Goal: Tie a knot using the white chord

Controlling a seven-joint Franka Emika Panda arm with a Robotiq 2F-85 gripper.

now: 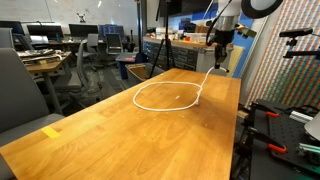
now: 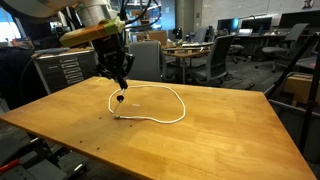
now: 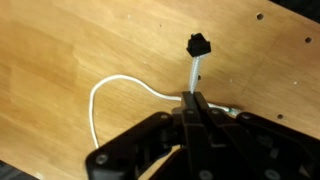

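Note:
The white chord (image 1: pixel 168 95) lies in a wide loop on the wooden table (image 1: pixel 120 130); it also shows in the other exterior view (image 2: pixel 160 105). My gripper (image 3: pixel 192 97) is shut on the chord near one end and holds that end up off the table. In the wrist view the short held piece (image 3: pixel 194 70) sticks out past the fingertips and ends in a dark tip (image 3: pixel 199 45). In the first exterior view the gripper (image 2: pixel 120 80) hangs over the table's far end (image 1: pixel 221 50). The other dark tip is not clear to see.
Office chairs (image 1: pixel 95 50) and desks stand beyond the table. A patterned panel and stands with red parts (image 1: pixel 275 120) stand beside the table's edge. A metal cart (image 2: pixel 60 65) stands behind the arm.

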